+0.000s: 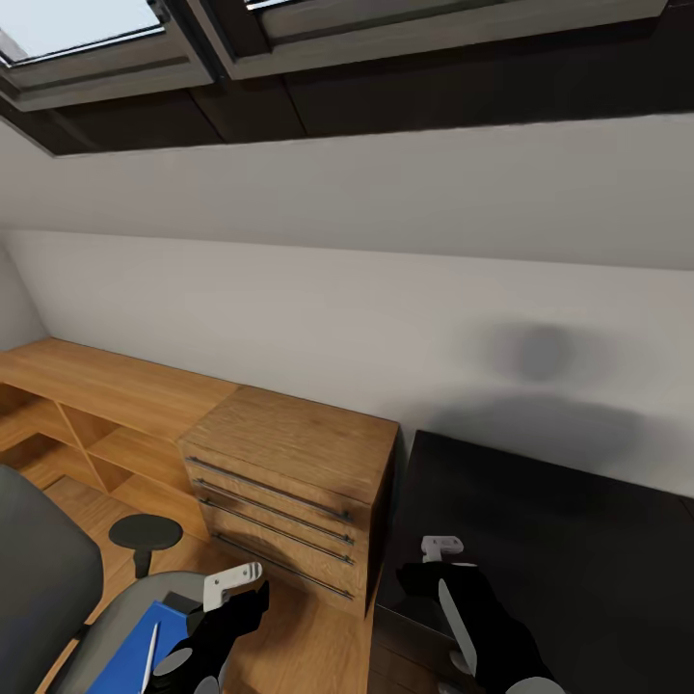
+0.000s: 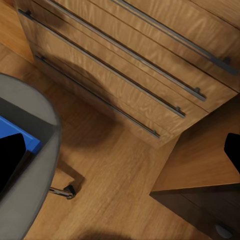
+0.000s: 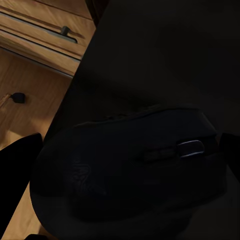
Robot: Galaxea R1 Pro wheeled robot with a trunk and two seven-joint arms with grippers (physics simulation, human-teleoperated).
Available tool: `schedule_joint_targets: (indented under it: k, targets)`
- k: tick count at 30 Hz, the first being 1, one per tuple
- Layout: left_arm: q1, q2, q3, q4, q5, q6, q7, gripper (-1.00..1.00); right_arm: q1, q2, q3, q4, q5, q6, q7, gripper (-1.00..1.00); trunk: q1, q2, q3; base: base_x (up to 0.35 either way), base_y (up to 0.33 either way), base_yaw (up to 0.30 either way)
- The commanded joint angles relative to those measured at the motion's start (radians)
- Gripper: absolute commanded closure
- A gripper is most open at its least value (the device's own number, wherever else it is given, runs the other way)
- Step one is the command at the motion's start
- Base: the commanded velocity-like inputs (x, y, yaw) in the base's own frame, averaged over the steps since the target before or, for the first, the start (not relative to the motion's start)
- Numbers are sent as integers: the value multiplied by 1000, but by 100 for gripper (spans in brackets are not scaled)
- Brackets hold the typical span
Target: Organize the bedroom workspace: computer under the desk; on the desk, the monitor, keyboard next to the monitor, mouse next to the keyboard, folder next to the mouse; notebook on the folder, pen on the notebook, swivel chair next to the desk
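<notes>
The mouse [image 3: 125,167] is sitting between the right gripper's [image 1: 445,559] fingers over the black bench [image 1: 569,540], whether squeezed I cannot tell, while at seven o'clock the left gripper [image 1: 231,590], fingers wide, is hovering above the swivel chair [image 1: 58,588] carrying the folder [image 1: 130,651] and pen [image 1: 151,655].

Folder [image 1: 130,651] on swivel chair [image 1: 43,578]

Wooden drawer cabinet [image 1: 289,482] against white wall [image 1: 386,308]; skylight windows [image 1: 96,39] overhead.
</notes>
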Motion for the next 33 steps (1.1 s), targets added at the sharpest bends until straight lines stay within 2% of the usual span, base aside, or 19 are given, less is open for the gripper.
schedule_joint_targets:
  k: [1,23,33]
  targets:
    - [0,0,-1,-2,10,2,9,-100,-1,1,-3,-1,5,5,5,100,4,-9,-5,0,0,0]
    - [0,0,-1,-2,10,2,9,-100,-1,1,-2,4,6,5,5,100,89,-163,-74,0,0,0]
    - [0,1,-5,-2,12,2,7,-100,-1,1,4,6,6,4,5,100,89,-163,-74,5,9,0]
